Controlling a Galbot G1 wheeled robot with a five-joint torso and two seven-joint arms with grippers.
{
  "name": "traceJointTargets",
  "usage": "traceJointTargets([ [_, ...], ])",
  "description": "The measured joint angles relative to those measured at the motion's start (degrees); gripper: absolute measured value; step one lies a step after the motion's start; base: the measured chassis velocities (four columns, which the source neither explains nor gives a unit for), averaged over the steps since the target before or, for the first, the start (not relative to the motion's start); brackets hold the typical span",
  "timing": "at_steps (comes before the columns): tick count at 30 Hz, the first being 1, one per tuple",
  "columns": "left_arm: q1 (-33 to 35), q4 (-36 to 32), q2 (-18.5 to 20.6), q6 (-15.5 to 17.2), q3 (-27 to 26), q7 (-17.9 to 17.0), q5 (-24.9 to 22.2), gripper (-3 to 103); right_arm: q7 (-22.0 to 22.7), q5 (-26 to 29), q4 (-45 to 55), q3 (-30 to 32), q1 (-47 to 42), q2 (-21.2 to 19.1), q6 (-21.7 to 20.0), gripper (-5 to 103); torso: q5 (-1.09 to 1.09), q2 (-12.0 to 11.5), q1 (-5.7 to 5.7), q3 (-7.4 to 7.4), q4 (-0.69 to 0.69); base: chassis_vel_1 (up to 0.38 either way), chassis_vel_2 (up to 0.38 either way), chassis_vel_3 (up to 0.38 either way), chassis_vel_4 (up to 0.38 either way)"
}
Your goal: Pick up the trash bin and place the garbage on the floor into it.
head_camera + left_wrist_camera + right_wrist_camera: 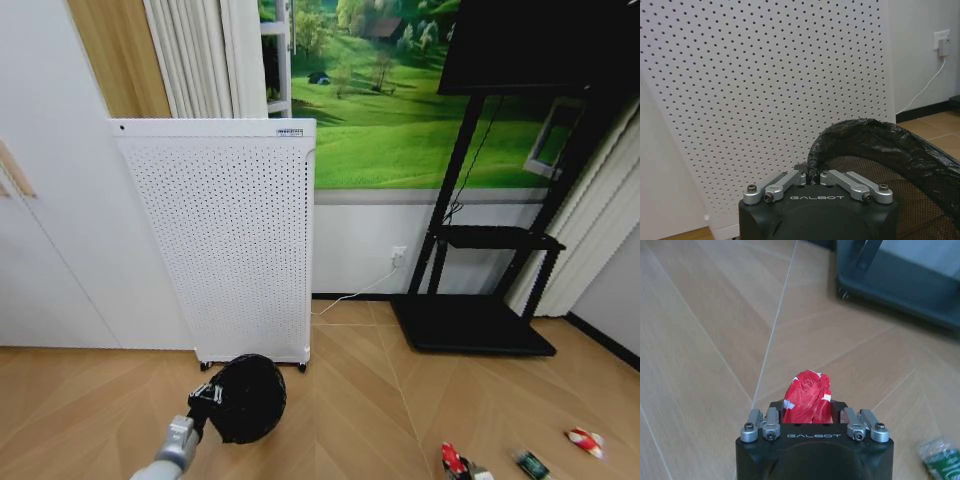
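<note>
Two pincers are working: the left pincer [812,181] is clamping the trash bin's [243,397] rim just before the white perforated panel [215,240], while the right pincer [814,415] is closing around a crushed red-and-white piece [807,397], which next needs carrying over the bin.

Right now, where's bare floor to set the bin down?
Free: wood floor between the trash bin and the black stand base. Crowded: lower right, around the red piece, green bottle and second red piece.
</note>
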Motion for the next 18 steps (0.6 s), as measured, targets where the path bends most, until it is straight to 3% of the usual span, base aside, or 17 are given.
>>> traceJointTargets([
  [4, -2.6, 1.4, -0.6, 0.1, 2.8, -0.4, -0.1, 6, 0.5, 1.6, 12.2, 4.9, -7.5, -1.6, 0.2, 48, -0.03, 0.0, 0.00, 0.00, -0.04, 0.000, 0.000, 0.000, 0.000],
  [11, -2.9, 0.3, -1.6, 0.9, 5.3, -0.6, -0.9, 6, 0.5, 1.7, 23.3, 7.8, -10.8, -1.4, 0.7, 48, -0.02, 0.0, 0.00, -0.01, 0.03, 0.000, 0.000, 0.000, 0.000],
  [13, -3.2, -0.6, -1.0, 1.3, 6.6, -0.6, -1.4, 6, -0.2, 1.4, 27.6, 8.7, -12.2, -0.9, 1.8, 48, -0.01, 0.0, 0.00, 0.00, -0.02, 0.000, 0.000, 0.000, 0.000],
  [18, -2.9, -1.8, 0.1, 1.4, 7.6, -0.6, -1.5, 6, -3.0, -0.2, 33.3, 9.1, -13.5, -0.6, 5.6, 48, -0.01, 0.0, 0.00, -0.01, 0.00, 0.000, 0.000, 0.000, 0.000],
])
